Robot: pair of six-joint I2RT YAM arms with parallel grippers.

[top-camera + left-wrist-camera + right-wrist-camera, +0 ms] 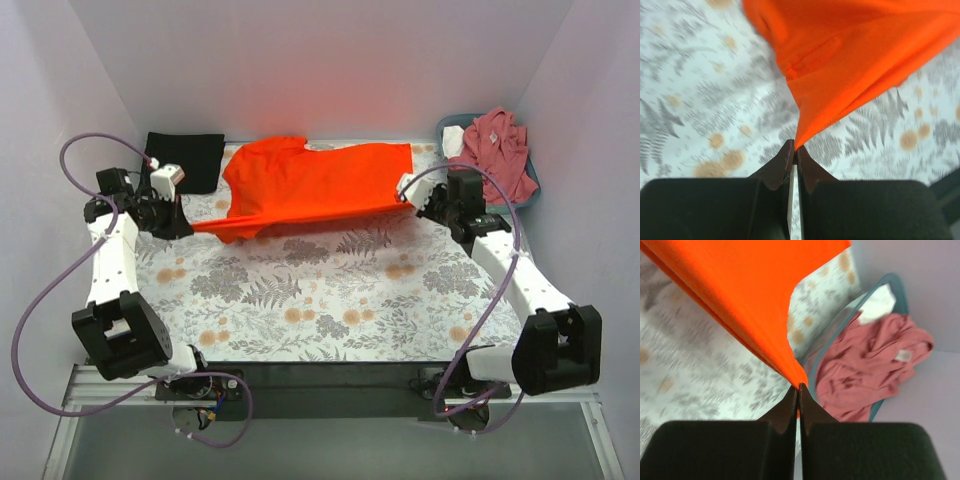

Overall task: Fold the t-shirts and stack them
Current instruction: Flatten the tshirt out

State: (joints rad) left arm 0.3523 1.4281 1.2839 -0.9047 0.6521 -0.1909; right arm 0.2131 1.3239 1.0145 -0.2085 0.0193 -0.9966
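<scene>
The orange-red t-shirt hangs stretched between my two grippers above the floral table covering, its far part lying on the table. My left gripper is shut on the shirt's left near corner. My right gripper is shut on the right near corner. The dusty-pink t-shirt lies crumpled in the basket at the back right and shows in the right wrist view. The black folded t-shirt lies at the back left, behind my left gripper.
The blue-grey plastic basket stands at the back right corner, close to my right gripper. The floral table covering spreads over the table. White walls close in on the back and both sides.
</scene>
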